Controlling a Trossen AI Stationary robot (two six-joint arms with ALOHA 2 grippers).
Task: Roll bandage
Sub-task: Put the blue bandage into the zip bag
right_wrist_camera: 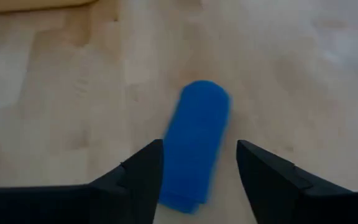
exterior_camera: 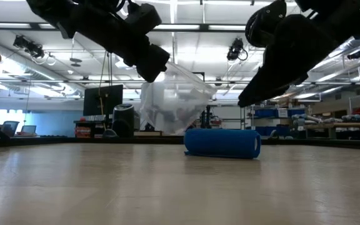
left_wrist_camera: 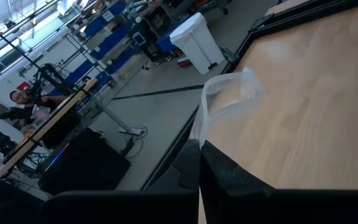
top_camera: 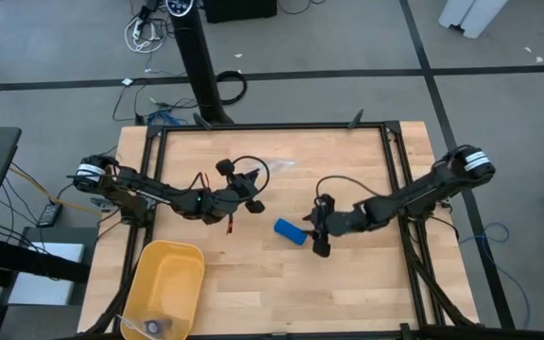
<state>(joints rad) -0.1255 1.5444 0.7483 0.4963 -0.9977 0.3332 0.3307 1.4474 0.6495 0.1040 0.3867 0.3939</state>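
R gripper (right_wrist_camera: 196, 171) fingers (right_wrist_camera: 135, 180) sit closest to the lens in the right wrist view, spread apart, released – the bandage (right_wrist_camera: 196, 143) lies between and just ahead of the tips, a gap showing on each side, so nothing's gripped. Bandage is rolled into a compact blue cylinder, lying on its side on the wood table (top_camera: 348, 283). High view: the roll (top_camera: 290, 231) sits a bit right of table center, R gripper (top_camera: 320, 241) just beside its right end. Low view: roll (exterior_camera: 222, 143) flat on the surface, dark R gripper (exterior_camera: 255, 94) hanging above its right end, not touching.

L gripper (top_camera: 251, 194) is left of center, clenched on a clear plastic bag (left_wrist_camera: 229, 93) – thin crinkled film runs out from between its fingers in the left wrist view; bag (exterior_camera: 177, 94) hangs above the table in the low view.

Edges/room: yellow bin (top_camera: 166, 283) at the near-left corner, well apart from roll; open wood all round the roll, black frame along the table edges.

Count: 1 bandage, 1 bag, 1 bin, 2 arms.
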